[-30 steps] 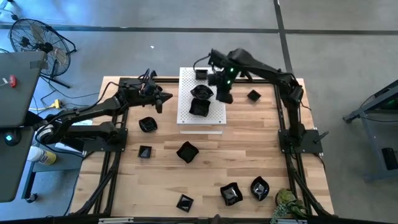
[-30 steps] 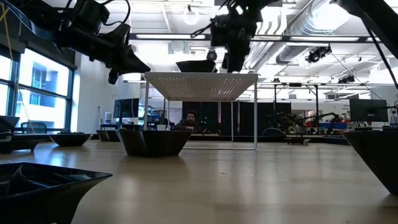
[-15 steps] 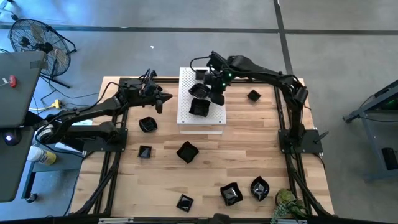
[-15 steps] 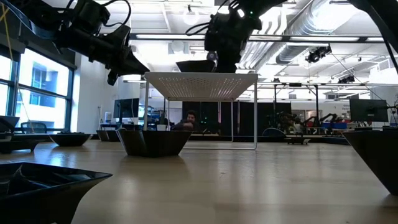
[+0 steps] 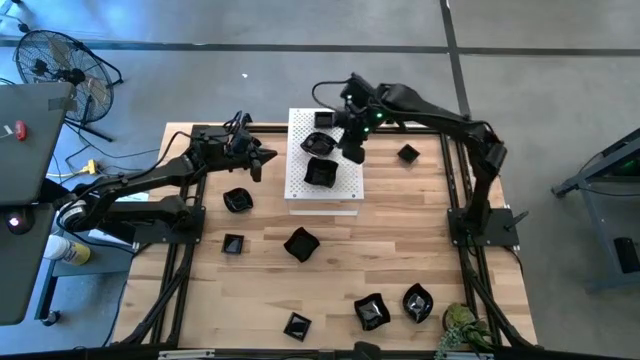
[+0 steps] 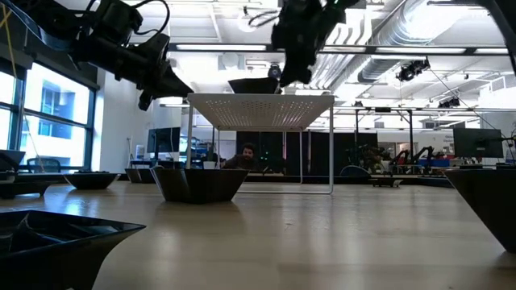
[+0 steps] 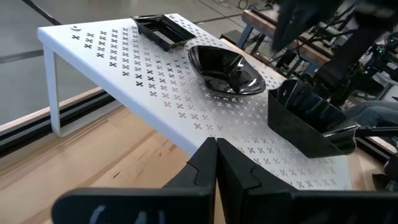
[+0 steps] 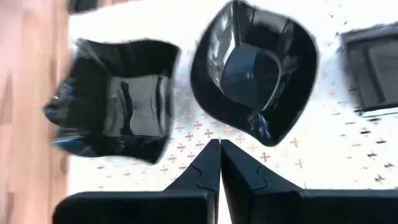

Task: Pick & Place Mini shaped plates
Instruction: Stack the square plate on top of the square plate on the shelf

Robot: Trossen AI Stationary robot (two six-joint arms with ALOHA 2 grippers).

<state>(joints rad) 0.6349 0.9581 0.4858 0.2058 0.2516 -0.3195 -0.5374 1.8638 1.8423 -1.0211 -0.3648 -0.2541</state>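
Right gripper (image 5: 353,152): closed and empty, hovering above the white board (image 5: 345,190).
Plates on board (image 5: 320,172): three, apparently the drop-off spot.
Left gripper (image 5: 262,158): closed, waiting beside the board.
Loose plates (image 5: 300,243): scattered across the table (image 5: 400,250), awaiting pickup.

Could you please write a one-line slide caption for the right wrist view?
Right gripper, shut and empty, above the white perforated board holding three black mini plates.

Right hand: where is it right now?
In the high view the right hand hovers shut over the white perforated board, at its right edge, beside the middle of three black plates there.
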